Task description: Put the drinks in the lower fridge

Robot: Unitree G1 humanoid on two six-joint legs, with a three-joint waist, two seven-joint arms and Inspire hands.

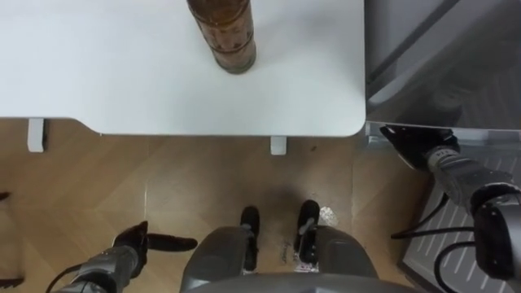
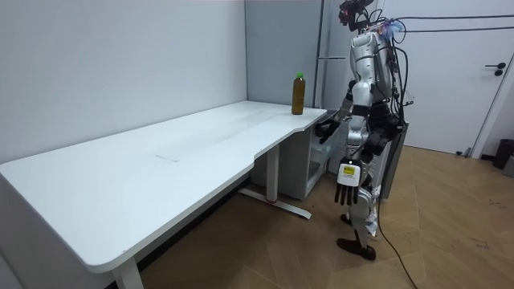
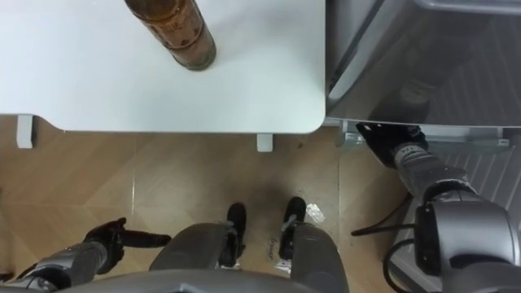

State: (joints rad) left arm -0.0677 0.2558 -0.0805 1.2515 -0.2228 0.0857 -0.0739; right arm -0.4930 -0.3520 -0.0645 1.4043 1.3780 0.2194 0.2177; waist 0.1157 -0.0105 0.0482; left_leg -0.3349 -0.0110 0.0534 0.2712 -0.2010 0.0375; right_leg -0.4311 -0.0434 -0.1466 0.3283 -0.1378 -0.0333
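One brown bottle [image 1: 224, 37], at twelve o'clock. One white table [image 1: 98, 81]. One grey fridge [image 1: 440, 65], at two o'clock. Two hands: left hand [image 1: 134, 242] at seven o'clock, right hand [image 1: 415, 145] at three o'clock.

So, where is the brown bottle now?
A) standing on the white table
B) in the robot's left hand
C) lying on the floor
A: the bottle stands upright on the white table, near its front edge.
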